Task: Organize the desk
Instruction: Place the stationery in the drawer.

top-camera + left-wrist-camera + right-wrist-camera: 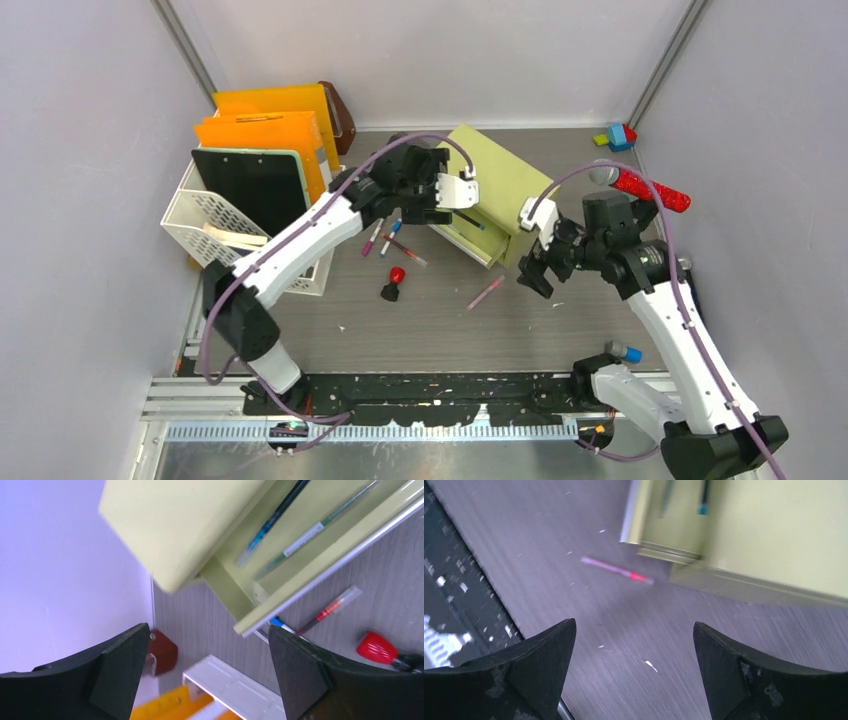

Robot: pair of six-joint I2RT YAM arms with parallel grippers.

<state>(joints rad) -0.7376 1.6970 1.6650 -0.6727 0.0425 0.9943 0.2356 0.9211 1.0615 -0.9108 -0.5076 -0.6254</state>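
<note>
The dark grey-brown wood-grain tabletop (440, 320) fills the floor of the white-walled cell, with a black perforated rail along its near edge. Toward the far middle sits a small yellow-green drawer cabinet (505, 175), turned at an angle, its lower drawer (280, 565) pulled out. At the far left stands a white perforated plastic file rack (200, 215) holding orange folders (270, 125) and a black clipboard (250, 185).

The left hand (207, 630) hovers over the open drawer, its fingers spread wide and gripping nothing. The right hand (634, 625) hangs just beside the cabinet's near right corner, above bare tabletop, its fingers also wide apart and empty.

Inside the drawer lie a dark teal pen (272, 520) and a clear green-ink pen (320, 527), side by side. On the tabletop in front of the drawer lie a pink-barrelled pen (485, 292) and, to its left, a small red-capped black stamp (393, 282).
</note>
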